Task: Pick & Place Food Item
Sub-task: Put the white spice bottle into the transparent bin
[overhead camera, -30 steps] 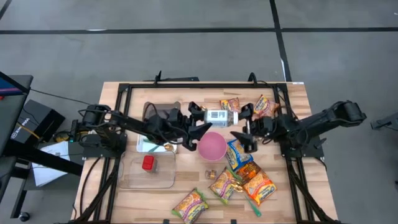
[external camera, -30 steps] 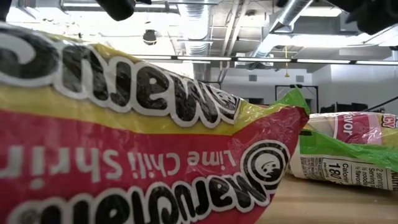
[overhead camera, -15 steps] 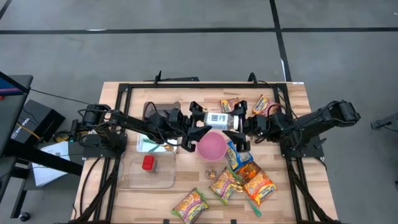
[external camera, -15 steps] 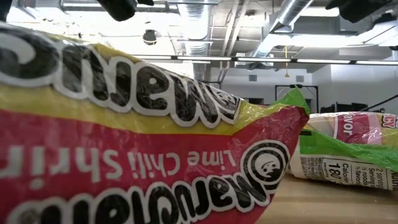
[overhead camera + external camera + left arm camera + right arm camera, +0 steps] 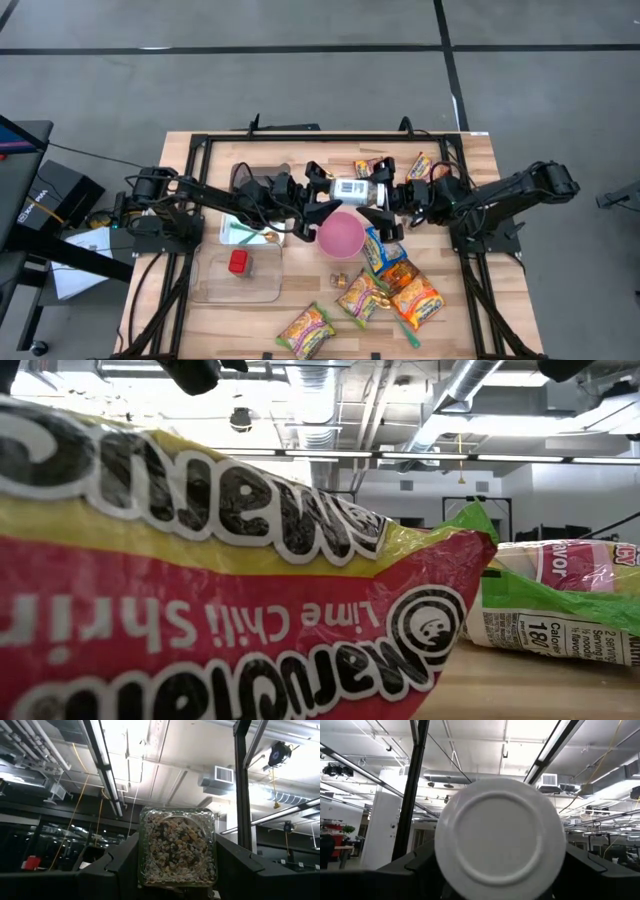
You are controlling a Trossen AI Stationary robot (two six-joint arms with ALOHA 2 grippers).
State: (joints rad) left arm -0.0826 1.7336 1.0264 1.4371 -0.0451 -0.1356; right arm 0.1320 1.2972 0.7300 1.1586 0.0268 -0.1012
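the left gripper (image 5: 318, 193) is clamped on the glass base of a jar (image 5: 350, 189) of mixed grains or seeds — its wrist view looks straight at the square glass bottom (image 5: 178, 847), wedged between the two dark fingers (image 5: 120, 862). the jar lies on its side in the air above the middle of the table (image 5: 470, 150), white lid end towards the right arm.

the right gripper (image 5: 384, 198) has come in a little over the last second: it was already near the lid, and now it sits at the lid end, jaws wide on either side of the white lid (image 5: 500, 838), which fills its wrist view. whether its fingers press the lid yet i cannot tell — they look set around it, not squeezed.

so the jar now hangs between the two arms, which reads as a hand-over or a lid twist about to begin. just below it stands a pink bowl (image 5: 341, 236); ramen packets (image 5: 395, 270) lie scattered towards the near edge, one lime chili shrimp packet (image 5: 200, 610) blocking most of the low view. a clear tray (image 5: 215, 285) with a red item (image 5: 238, 262) sits on the left arm's side.
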